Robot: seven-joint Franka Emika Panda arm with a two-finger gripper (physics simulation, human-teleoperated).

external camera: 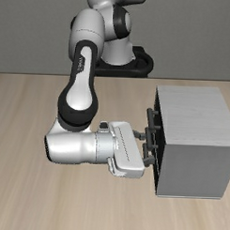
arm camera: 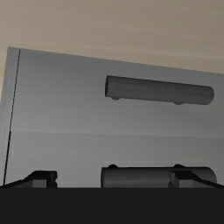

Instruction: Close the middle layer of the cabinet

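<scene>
Now the grey cabinet (external camera: 191, 138) stands on the wooden counter (external camera: 33, 105) at the exterior view's right, its front face turned toward the exterior view's left. From the wrist view, that front (arm camera: 61, 96) is split by a thin seam (arm camera: 105, 132) into two visible drawer panels, each with a dark bar handle. One handle (arm camera: 140, 178) lies just ahead of the gripper (arm camera: 116, 178); the second handle (arm camera: 159, 90) sits on the neighbouring panel. Both panels look level with each other, though I cannot tell whether the layer by the gripper is pushed fully home.

The gripper (external camera: 147, 144) is held level and points straight at the cabinet's front. Its fingertips (arm camera: 39, 178) stand wide apart, one past the end of the nearer handle, the other in front of it, and not clamped on it. Behind it, the white arm (external camera: 80, 83) bends down from its base across the counter.
</scene>
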